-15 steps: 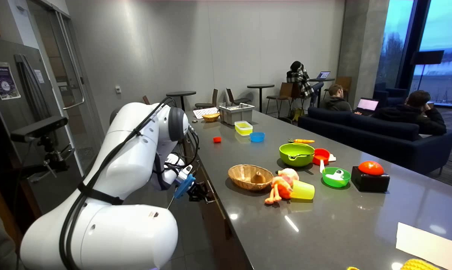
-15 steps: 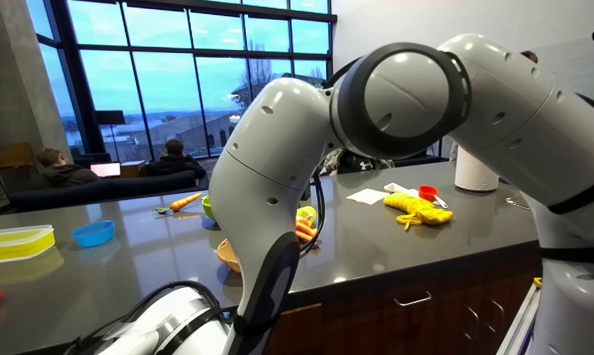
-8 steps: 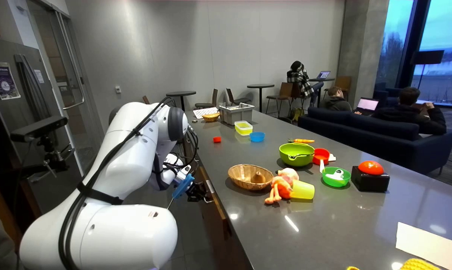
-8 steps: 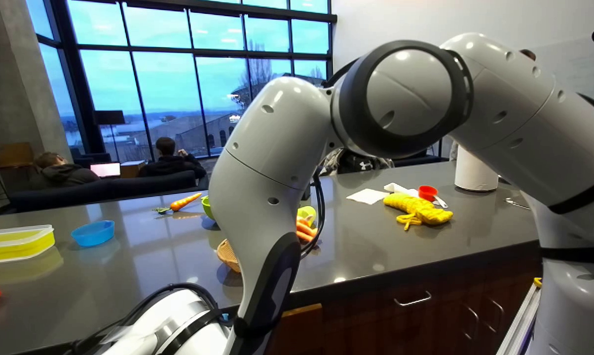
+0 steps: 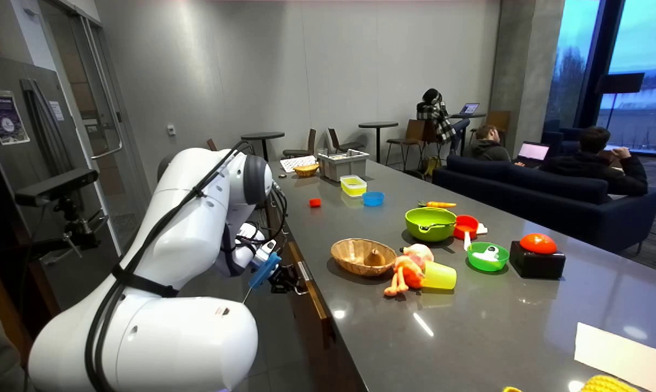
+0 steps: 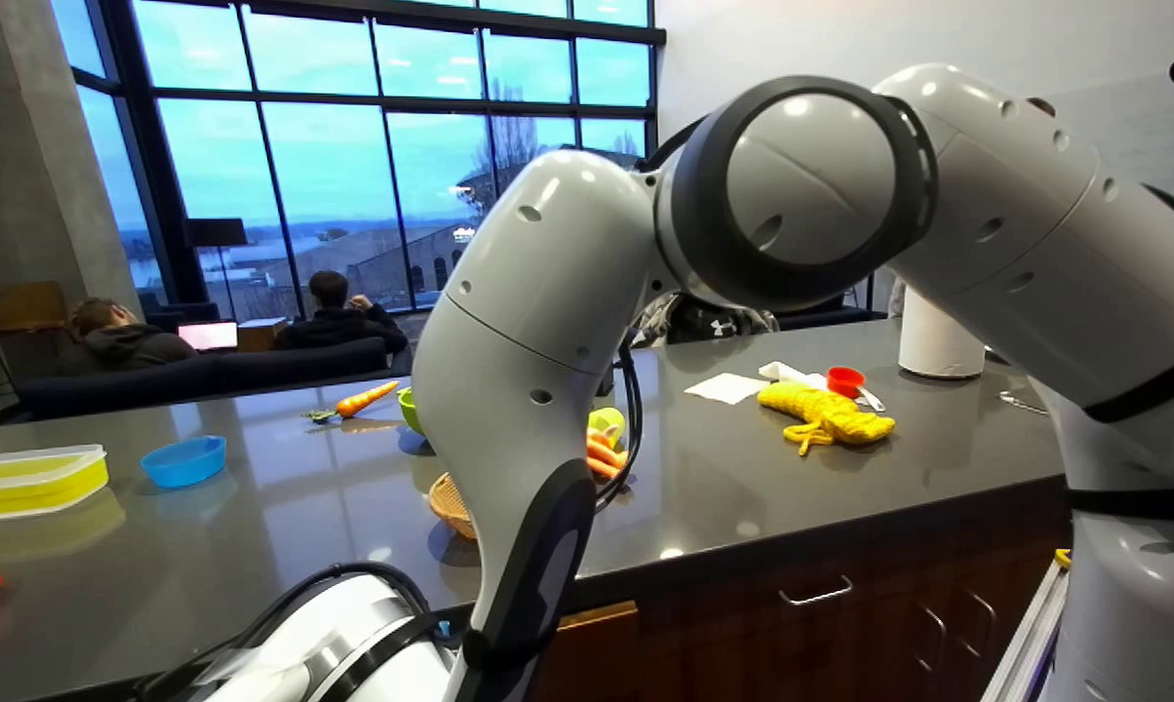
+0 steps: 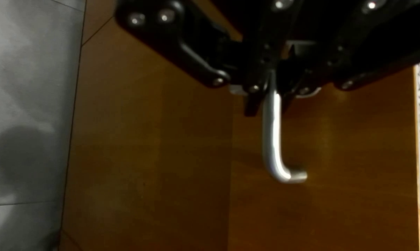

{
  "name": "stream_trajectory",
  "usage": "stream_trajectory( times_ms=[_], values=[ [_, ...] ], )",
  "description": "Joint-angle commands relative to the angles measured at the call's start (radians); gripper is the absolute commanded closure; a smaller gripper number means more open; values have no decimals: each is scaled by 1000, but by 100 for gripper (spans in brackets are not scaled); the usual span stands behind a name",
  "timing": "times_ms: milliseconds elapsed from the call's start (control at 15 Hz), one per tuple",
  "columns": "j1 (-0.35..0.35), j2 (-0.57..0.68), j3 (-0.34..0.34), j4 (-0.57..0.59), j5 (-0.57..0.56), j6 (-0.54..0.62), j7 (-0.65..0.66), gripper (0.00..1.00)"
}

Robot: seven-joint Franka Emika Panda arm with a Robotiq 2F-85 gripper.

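Both exterior views over counter (image 5: 469, 337), wrist view (very near) toward handle (image 7: 272, 129).

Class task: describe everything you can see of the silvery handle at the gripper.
The handle is a smooth, shiny rod, seemingly metal, bent at its visible end toward the wooden drawer front. Its straight stretch runs down the wrist view. The gripper is shut on it there, hiding its other end.

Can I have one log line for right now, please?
gripper: closed around handle | drawer: open | carrot: on counter
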Motion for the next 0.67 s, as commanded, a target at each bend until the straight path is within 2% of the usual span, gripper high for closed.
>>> stream_trajectory(
  times_ms=[0,600],
  values=[
    [-21,110,44,4,7,120,7,99],
    [-20,86,76,-47,7,131,17,99]
  ],
)
